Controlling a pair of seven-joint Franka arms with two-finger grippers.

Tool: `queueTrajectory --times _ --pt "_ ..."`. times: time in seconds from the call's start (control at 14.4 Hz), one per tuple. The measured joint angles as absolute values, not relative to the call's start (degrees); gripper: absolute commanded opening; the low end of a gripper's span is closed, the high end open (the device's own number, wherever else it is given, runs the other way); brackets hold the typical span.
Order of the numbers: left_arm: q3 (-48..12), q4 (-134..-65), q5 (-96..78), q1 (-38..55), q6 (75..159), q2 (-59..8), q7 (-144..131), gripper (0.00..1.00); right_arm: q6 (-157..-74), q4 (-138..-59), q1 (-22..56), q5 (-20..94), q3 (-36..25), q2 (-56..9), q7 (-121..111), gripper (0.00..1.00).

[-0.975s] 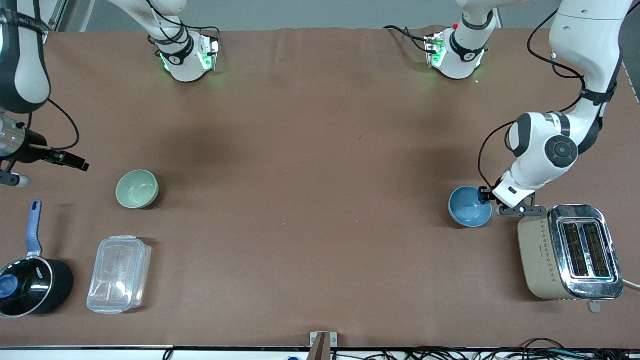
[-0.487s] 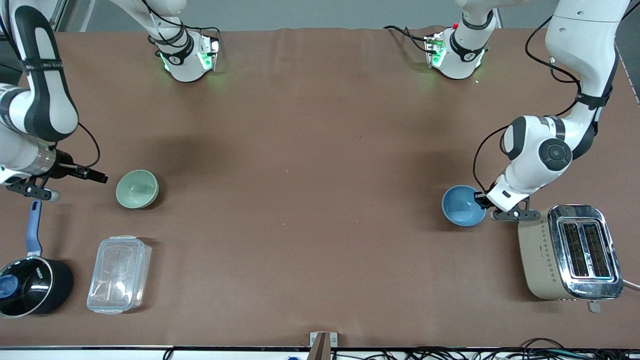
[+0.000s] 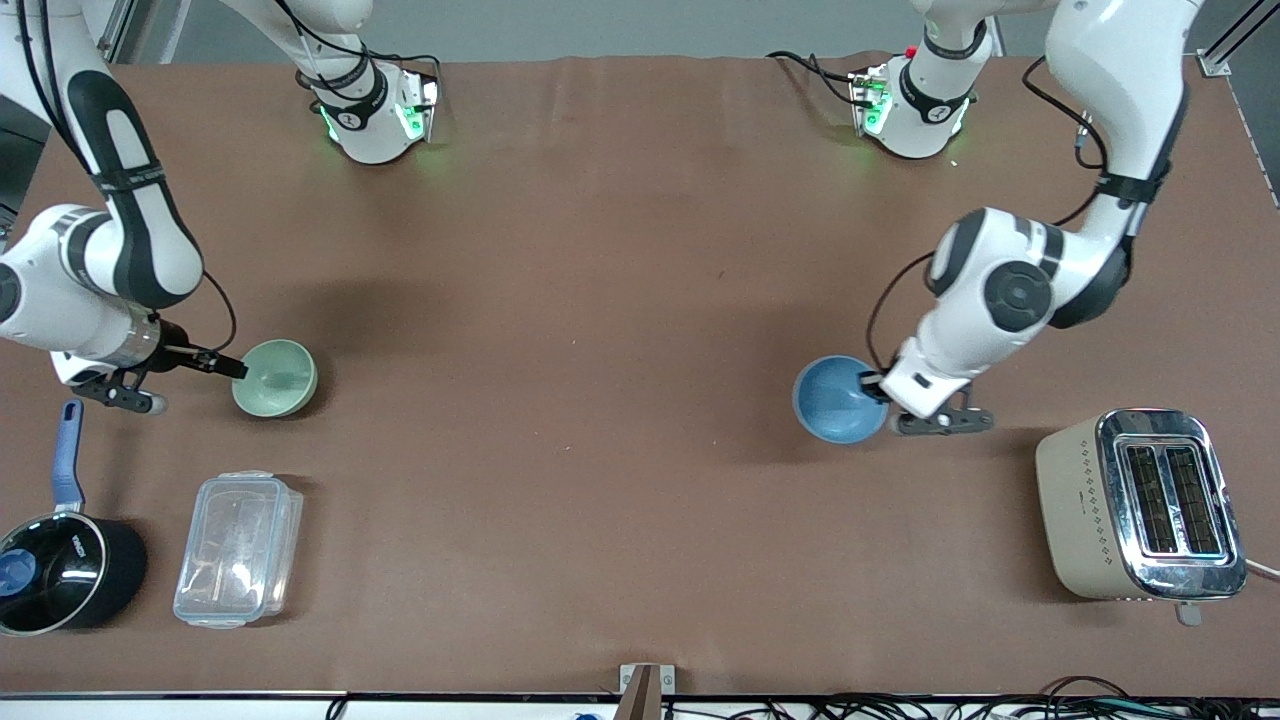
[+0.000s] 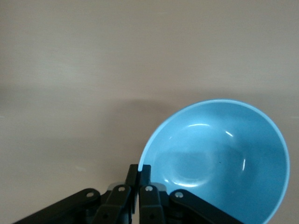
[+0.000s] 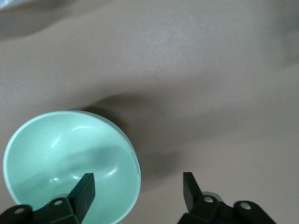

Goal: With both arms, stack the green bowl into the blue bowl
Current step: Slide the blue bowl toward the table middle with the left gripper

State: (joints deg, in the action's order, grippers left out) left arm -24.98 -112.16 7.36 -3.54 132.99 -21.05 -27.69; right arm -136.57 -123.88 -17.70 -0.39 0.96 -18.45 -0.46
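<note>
The green bowl (image 3: 276,377) stands upright on the table toward the right arm's end. My right gripper (image 3: 233,368) is open at its rim. In the right wrist view one finger (image 5: 85,187) hangs over the inside of the green bowl (image 5: 56,158), and the other is outside it, so my right gripper (image 5: 138,187) straddles the rim. My left gripper (image 3: 878,386) is shut on the rim of the blue bowl (image 3: 835,400), which is tilted over its own shadow. In the left wrist view my left gripper (image 4: 140,173) pinches the edge of the blue bowl (image 4: 224,158).
A beige and chrome toaster (image 3: 1140,505) stands toward the left arm's end, nearer the front camera than the blue bowl. A black saucepan with a blue handle (image 3: 60,565) and a clear lidded container (image 3: 238,548) lie nearer the camera than the green bowl.
My left gripper has carried the blue bowl away from the toaster toward the table's middle. My right gripper has moved in to the green bowl's rim. The green bowl has not moved.
</note>
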Motion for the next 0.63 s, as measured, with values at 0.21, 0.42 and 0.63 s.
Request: queueTrajectory --times 0.21,0.42,0.63 --pt "-27.74 -108.74 7.37 2.58 132.59 -22.95 -38.06 0.0 -140.14 -126.6 -17.43 -0.38 1.24 -19.03 -0.43 0.6" --pt "-27.66 -103.97 7.77 11.31 132.59 -27.65 -48.33 0.0 -140.27 -126.96 -17.25 -0.38 1.29 -19.08 -0.43 0.43" --pt "-27.5 -98.88 9.52 17.93 132.61 -33.8 -56.62 0.0 -140.26 -127.15 -17.23 -0.38 1.3 -19.27 -0.43 0.19"
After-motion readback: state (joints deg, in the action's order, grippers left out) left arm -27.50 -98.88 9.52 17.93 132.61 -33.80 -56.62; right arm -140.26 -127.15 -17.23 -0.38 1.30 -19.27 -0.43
